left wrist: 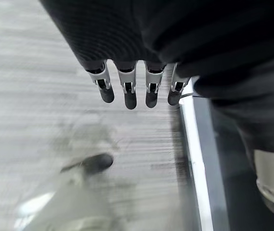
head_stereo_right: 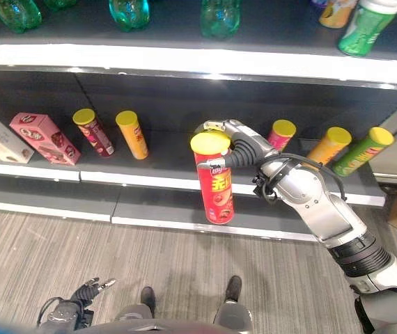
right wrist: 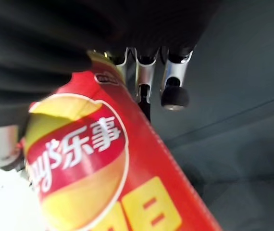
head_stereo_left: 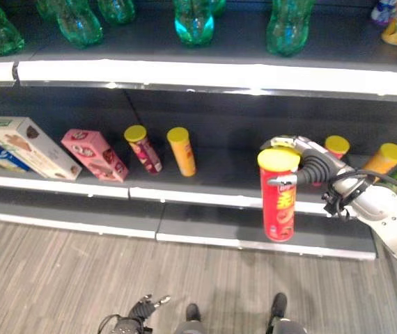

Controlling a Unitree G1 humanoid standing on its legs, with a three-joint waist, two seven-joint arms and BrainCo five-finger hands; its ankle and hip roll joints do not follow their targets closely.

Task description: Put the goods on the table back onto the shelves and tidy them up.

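Store shelving over grey wood-grain floor (head_stereo_left: 45, 278); red chip can in R hand.
Dark lower shelf (head_stereo_left: 226, 174) carries three boxes at L, then a maroon can (head_stereo_left: 143, 148) and an orange can (head_stereo_left: 182, 151), both leaning; more yellow-lidded cans far R. Green bottles (head_stereo_left: 286, 26) on upper shelf. R hand (head_stereo_right: 237, 147) has fingers curled round the upright red yellow-lidded chip can (head_stereo_right: 214, 179), held in front of lower shelf. L hand (left wrist: 137, 89) low over floor, fingers straight, holding nothing.
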